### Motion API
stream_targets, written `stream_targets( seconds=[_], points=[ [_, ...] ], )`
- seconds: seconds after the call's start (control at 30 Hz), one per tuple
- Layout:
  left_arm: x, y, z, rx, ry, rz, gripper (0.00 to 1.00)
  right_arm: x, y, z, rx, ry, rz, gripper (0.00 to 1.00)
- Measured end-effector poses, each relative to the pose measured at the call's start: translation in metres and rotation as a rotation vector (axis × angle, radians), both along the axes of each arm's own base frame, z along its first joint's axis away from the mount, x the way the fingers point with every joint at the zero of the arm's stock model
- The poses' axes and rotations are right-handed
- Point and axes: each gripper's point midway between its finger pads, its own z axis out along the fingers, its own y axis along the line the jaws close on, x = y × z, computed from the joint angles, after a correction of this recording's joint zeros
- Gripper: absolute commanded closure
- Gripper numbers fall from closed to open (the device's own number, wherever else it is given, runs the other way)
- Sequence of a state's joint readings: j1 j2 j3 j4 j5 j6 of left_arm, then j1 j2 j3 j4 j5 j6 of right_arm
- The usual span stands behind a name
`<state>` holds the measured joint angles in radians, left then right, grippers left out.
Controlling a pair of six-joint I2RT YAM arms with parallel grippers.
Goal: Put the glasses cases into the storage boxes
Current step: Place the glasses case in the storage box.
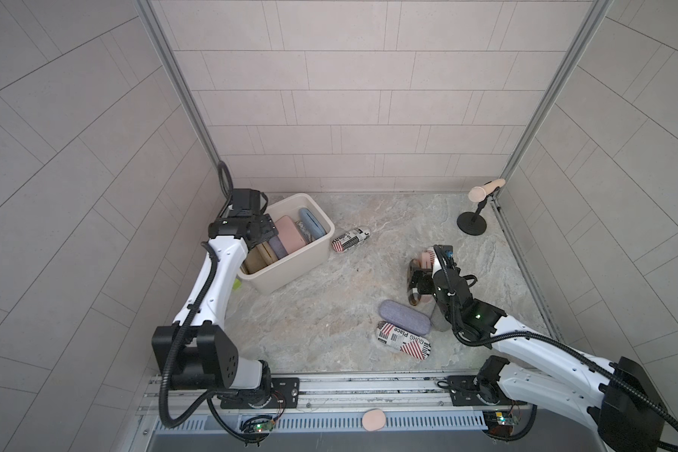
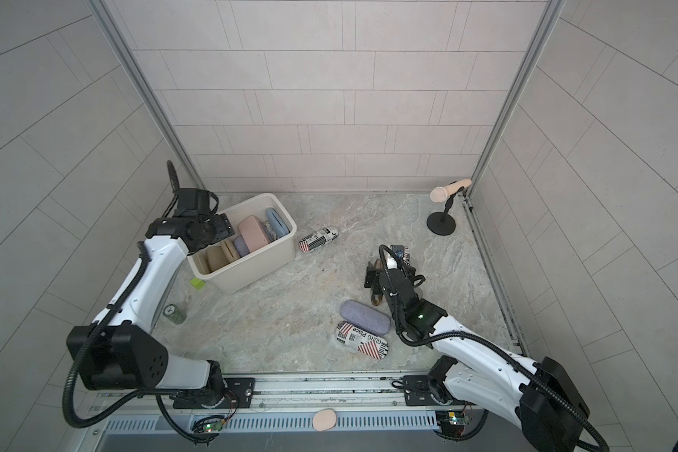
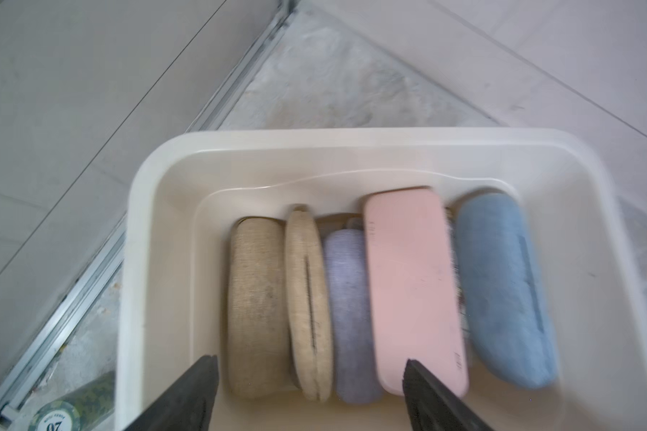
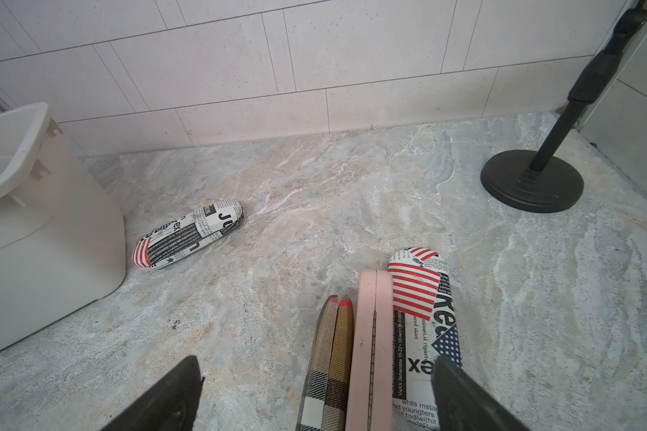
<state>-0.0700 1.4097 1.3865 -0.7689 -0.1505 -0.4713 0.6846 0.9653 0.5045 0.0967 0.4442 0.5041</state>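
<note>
The right gripper (image 4: 316,360) is hanging open over a plaid case (image 4: 329,358), pink case (image 4: 370,336) and flag-print case (image 4: 423,298) packed side by side. A newsprint case (image 4: 189,233) is lying near the bin (image 4: 34,224).

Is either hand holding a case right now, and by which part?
Nothing is held. The left hand is open above the bin; the right hand is open over the plaid case and pink case, not closed on them.

One bin (image 1: 286,270) — three newsprint cases (image 1: 351,238) (image 1: 403,339) (image 4: 419,298), one microphone stand (image 1: 472,225)
</note>
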Motion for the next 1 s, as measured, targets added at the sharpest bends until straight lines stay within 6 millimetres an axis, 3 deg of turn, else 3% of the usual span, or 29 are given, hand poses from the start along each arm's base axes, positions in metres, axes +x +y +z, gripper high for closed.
stream_targets(
  seconds=[0.1,0.23,0.37,0.5,0.7,0.83,1.0],
  points=[
    [0.002,-0.073,0.019,0.076,-0.059,-0.189,0.15,0.0,-0.007,0.001,-0.001,-0.004,-0.03,0.03],
    [-0.008,-0.158,0.009,0.159,-0.059,-0.408,0.15,0.001,-0.016,0.0,-0.002,0.0,-0.073,0.03],
    [0.006,-0.201,-0.015,0.225,-0.009,-0.505,0.15,0.001,-0.022,-0.001,-0.005,0.005,-0.095,0.03],
    [0.032,-0.242,-0.041,0.286,0.036,-0.59,0.12,0.001,-0.022,0.001,0.002,0.001,-0.098,0.02],
    [0.08,-0.276,-0.076,0.402,0.07,-0.623,0.05,0.0,-0.023,0.002,0.01,-0.002,-0.101,0.0],
    [0.104,-0.281,-0.104,0.495,0.101,-0.624,0.02,0.001,-0.024,0.001,0.012,-0.001,-0.104,0.0],
    [0.117,-0.276,-0.139,0.509,0.164,-0.648,0.01,0.001,-0.024,0.001,0.012,-0.001,-0.107,0.0]
  ],
)
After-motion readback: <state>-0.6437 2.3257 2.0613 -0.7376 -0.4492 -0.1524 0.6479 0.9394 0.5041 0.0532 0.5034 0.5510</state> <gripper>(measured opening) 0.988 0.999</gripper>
